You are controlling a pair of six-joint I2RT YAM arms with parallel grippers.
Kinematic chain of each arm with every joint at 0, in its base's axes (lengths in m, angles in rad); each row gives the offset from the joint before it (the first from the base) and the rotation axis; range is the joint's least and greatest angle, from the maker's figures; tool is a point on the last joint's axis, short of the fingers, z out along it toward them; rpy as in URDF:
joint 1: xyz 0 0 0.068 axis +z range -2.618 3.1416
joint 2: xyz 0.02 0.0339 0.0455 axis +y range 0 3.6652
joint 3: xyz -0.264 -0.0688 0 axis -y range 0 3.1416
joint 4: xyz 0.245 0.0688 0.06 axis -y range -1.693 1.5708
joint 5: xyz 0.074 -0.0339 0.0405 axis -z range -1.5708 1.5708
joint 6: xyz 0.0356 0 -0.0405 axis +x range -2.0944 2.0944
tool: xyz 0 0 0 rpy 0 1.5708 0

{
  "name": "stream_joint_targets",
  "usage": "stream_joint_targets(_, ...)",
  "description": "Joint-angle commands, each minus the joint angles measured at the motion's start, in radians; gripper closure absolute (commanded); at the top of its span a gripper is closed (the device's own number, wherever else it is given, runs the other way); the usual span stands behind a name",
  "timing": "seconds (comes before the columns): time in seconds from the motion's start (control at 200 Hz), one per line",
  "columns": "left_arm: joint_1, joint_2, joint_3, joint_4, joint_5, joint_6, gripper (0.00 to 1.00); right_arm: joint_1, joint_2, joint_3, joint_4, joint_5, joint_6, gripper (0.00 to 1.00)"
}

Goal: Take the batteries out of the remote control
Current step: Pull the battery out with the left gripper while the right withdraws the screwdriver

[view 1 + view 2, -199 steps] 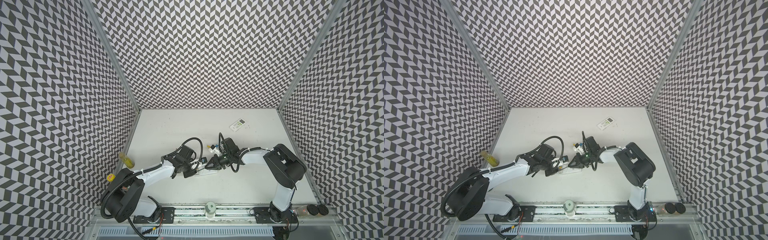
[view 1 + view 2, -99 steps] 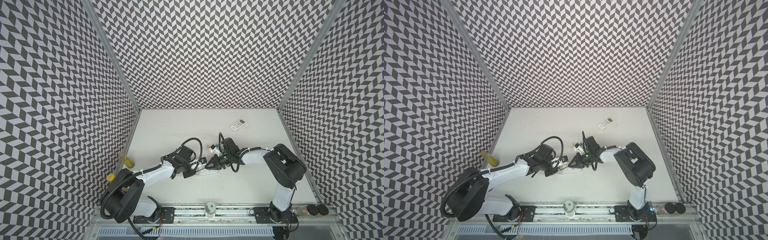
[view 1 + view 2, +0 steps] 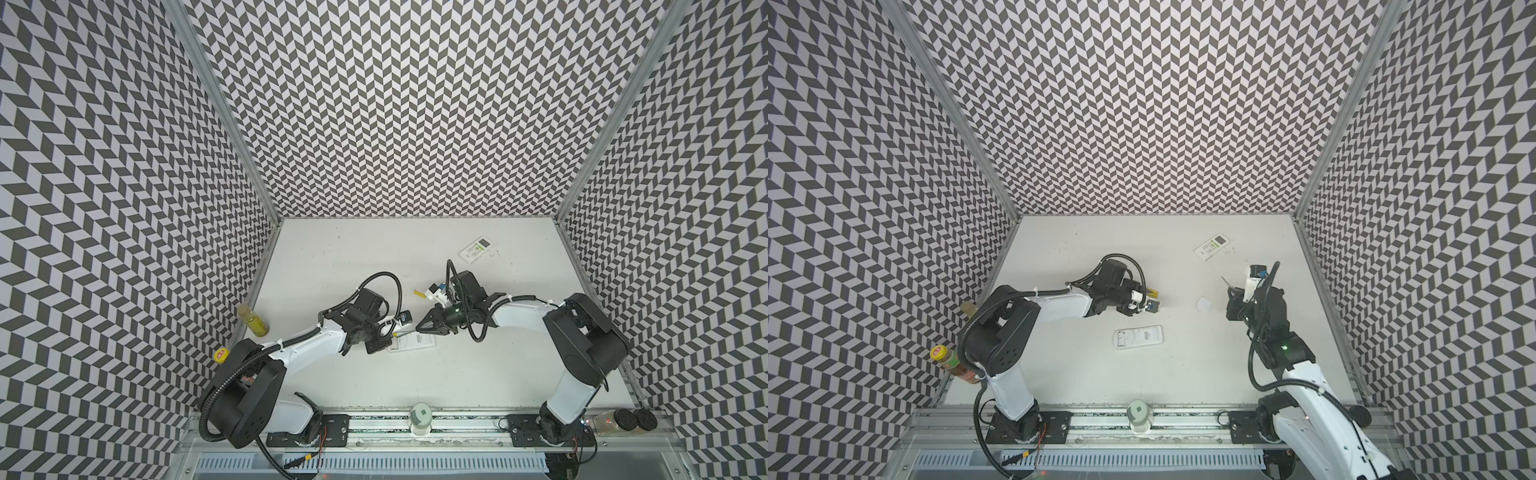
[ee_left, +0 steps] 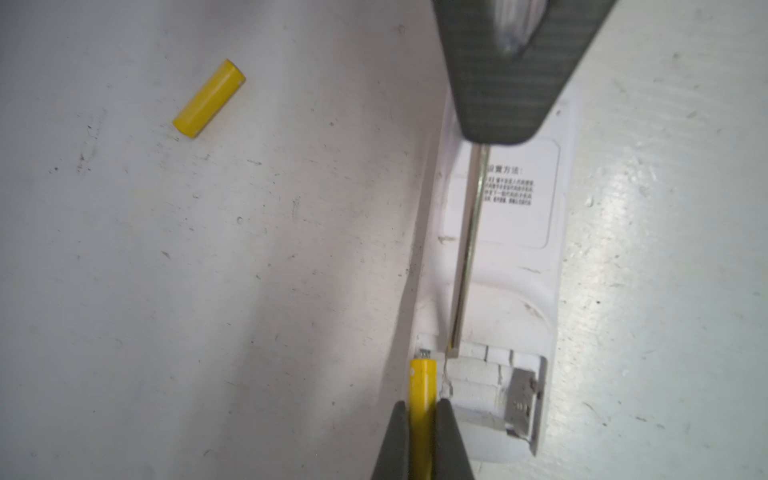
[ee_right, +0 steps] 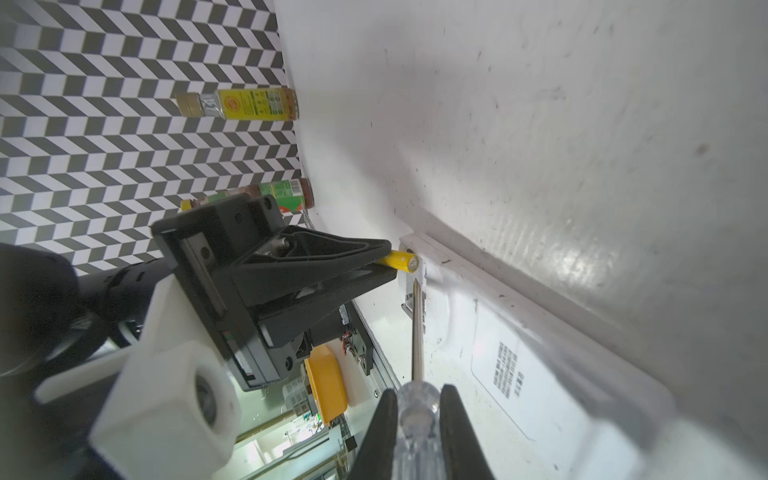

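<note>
Extraction step: left gripper clamps 1 yellow battery in the remote; right gripper clamps the screwdriver. Next likely needs a straight lift.

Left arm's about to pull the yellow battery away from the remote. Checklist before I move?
1. The left gripper shut on the held battery: ok.
2. End of the held battery free of the compartment in the remote: cannot tell.
3. The right gripper shut on the screwdriver: ok.
4. Tip of the screwdriver clear of the compartment: not ok, it sits at its edge.
5. The loose battery out of the way on the table: ok.
</note>
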Motion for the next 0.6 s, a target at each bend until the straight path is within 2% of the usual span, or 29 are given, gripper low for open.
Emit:
stream_joint_targets(0.0, 0.009, -0.027, 0.042, 0.004, 0.063, 0.004, 1.0, -0.039, -0.08, -0.009, -0.039, 0.012, -0.042, 1.0)
stream_joint_targets(0.26, -0.011, -0.009, 0.125, 0.003, 0.085, 0.031, 1.0, -0.187, -0.275, -0.046, -0.121, 0.101, -0.144, 1.0)
stream_joint_targets(0.441, -0.04, 0.016, 0.148, 0.042, 0.122, 0.223, 1.0, -0.285, -0.465, -0.068, -0.18, 0.268, -0.261, 1.0)
stream_joint_targets(0.596, -0.038, 0.093, 0.177, 0.095, 0.17, 0.394, 1.0, -0.312, -0.634, -0.107, -0.169, 0.411, -0.324, 1.0)
